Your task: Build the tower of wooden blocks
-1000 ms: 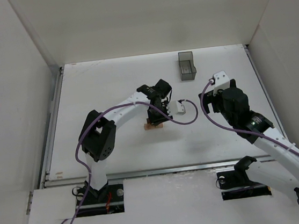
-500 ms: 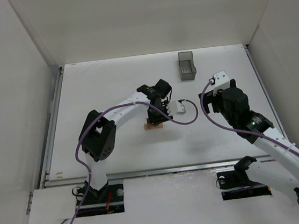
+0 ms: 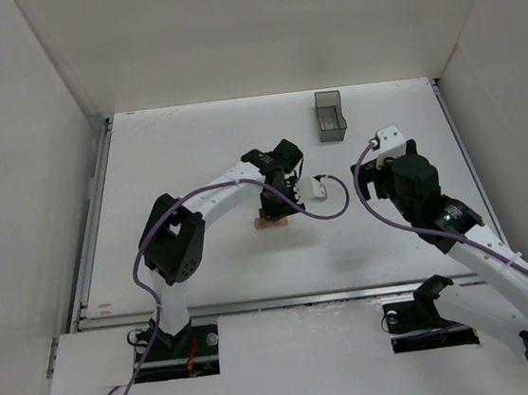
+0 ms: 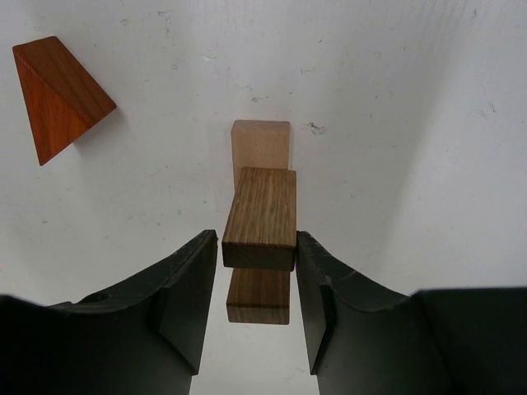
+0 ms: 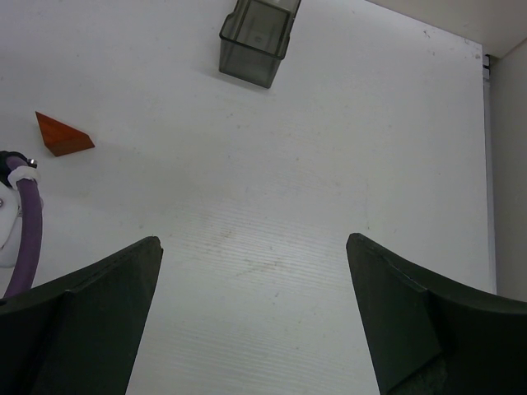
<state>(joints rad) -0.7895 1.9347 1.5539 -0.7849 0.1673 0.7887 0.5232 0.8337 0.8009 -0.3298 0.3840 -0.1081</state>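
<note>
In the left wrist view a dark-grained wood block (image 4: 262, 216) lies on top of a second brown block (image 4: 258, 296), with a pale tan block (image 4: 261, 144) just beyond them on the table. My left gripper (image 4: 258, 247) straddles the top block, slightly open: a thin gap shows at the left finger, while the right finger (image 4: 317, 288) sits against or almost against the wood. The orange triangular piece (image 4: 59, 95) lies apart at the upper left and also shows in the right wrist view (image 5: 62, 136). From above, the blocks (image 3: 263, 222) peek out under the left gripper (image 3: 275, 206). My right gripper (image 5: 254, 247) hangs wide open over bare table.
A translucent dark grey bin (image 3: 330, 116) stands at the back of the table and shows in the right wrist view (image 5: 257, 39). A purple cable (image 3: 328, 211) loops between the two arms. White walls enclose the table on three sides.
Nothing has visibly shifted in the top view; both arms hold their places.
</note>
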